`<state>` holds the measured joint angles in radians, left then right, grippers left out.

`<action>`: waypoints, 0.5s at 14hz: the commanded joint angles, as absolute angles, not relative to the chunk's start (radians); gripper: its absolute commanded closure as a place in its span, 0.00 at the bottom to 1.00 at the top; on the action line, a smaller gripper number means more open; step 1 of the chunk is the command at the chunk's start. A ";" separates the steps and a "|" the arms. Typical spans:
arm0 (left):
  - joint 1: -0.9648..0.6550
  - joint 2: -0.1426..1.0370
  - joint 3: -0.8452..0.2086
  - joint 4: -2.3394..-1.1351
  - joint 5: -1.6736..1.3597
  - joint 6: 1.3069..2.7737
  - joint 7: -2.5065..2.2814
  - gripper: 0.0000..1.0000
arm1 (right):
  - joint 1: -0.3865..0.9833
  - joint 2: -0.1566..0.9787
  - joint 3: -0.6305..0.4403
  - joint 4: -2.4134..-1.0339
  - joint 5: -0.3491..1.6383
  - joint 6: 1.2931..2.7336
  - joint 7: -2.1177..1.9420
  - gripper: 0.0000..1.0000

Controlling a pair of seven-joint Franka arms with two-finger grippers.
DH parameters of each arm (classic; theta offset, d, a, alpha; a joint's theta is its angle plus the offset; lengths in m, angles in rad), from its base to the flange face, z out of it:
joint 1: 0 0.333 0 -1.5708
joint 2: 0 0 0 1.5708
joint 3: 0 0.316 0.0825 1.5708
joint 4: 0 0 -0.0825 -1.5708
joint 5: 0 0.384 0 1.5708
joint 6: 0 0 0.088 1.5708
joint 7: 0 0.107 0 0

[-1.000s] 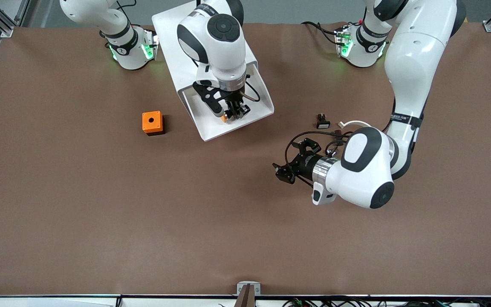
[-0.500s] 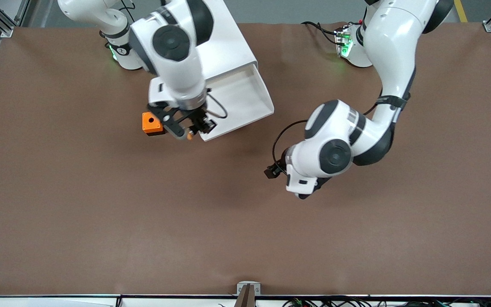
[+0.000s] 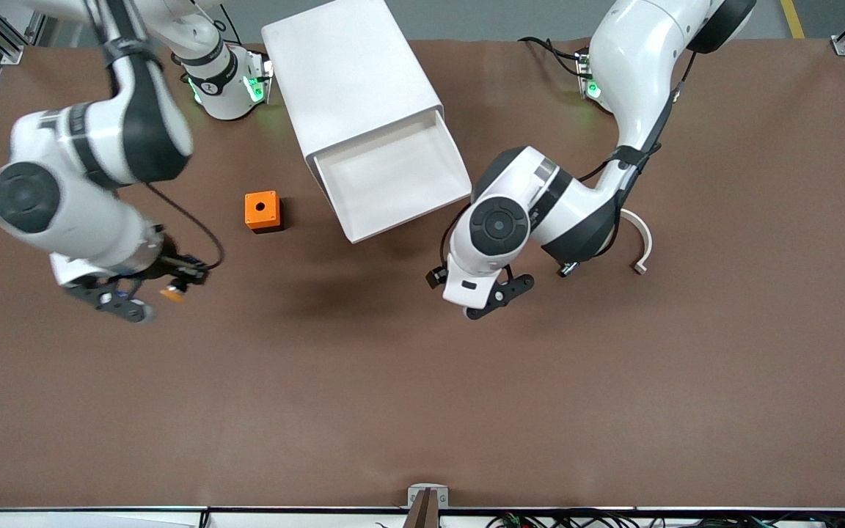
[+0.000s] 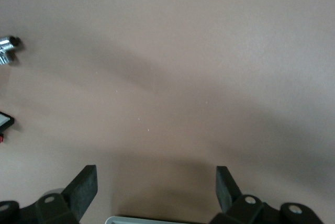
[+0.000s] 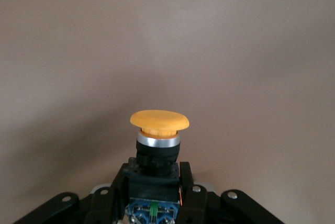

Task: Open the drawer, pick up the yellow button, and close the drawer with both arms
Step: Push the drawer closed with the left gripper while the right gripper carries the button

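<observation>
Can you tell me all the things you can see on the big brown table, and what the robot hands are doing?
cabinet: one, white, by the robots' bases.
drawer: one, white, top of the cabinet, pulled open, nothing showing inside.
cube: one, orange with a hole, beside the drawer, toward the right arm's end.
curved piece: one, white, on the table by the left arm.
table: one, brown.
button: one, orange cap on a dark body, held over the table.
right hand: shut on the button, over the table nearer the front camera than the cube.
left hand: open, holding nothing, over bare table.
</observation>
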<state>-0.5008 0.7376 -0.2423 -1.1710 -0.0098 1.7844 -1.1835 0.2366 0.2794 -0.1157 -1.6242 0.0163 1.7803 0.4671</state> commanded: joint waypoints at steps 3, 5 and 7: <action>-0.581 0.697 -0.238 -1.198 0.058 1.795 -1.226 0.01 | 0.043 0.291 -0.092 -1.725 0.017 1.961 0.137 1.00; -0.598 0.686 -0.251 -1.200 0.054 1.793 -1.226 0.01 | -0.017 0.330 -0.091 -1.797 0.017 2.127 0.027 1.00; -0.623 0.677 -0.258 -1.204 0.052 1.792 -1.227 0.01 | -0.079 0.391 -0.091 -1.821 0.017 2.236 -0.102 1.00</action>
<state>-0.6050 0.7115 -0.2512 -1.1725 0.0305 1.7875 -1.2150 -0.0134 0.3456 -0.1133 -1.7970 0.0165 2.1560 0.0024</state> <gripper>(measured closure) 0.004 0.586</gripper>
